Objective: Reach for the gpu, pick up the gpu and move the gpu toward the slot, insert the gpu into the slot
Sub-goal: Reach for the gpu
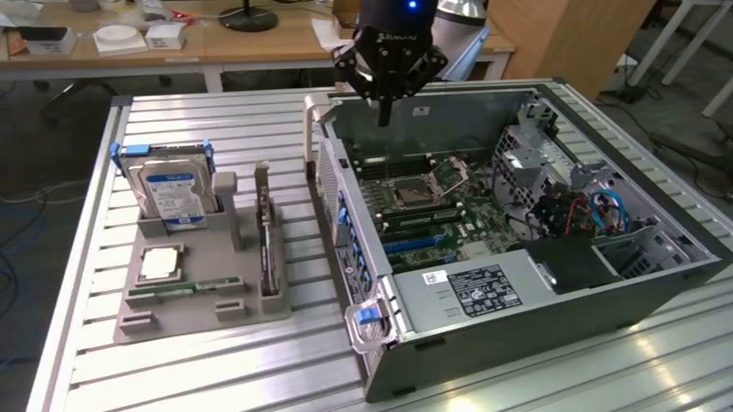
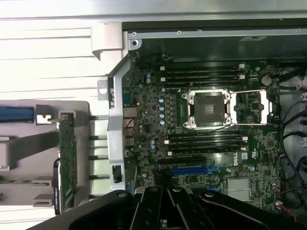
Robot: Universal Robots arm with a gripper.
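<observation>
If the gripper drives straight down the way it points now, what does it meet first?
Probably the green motherboard inside the open case, close to the blue slot, going by the wrist view. The gripper points straight down with nothing held, and nothing shows in between, though depth is unclear.

**Slatted metal table carries a holder and an open case**

The table (image 1: 218, 120) is a silver bench of long parallel aluminium slats set in a plain metal frame; its bare slats catch the light toward the near side. A grey moulded holder (image 1: 189, 313) sits flat on the slats toward the exterior view's left, its slots and pockets facing up; a dark computer case (image 1: 550, 335) lies on its side toward the exterior view's right, open face upward. Holder and case stand near each other without touching, a strip of bare slats between them; the case is the larger of the two.
</observation>
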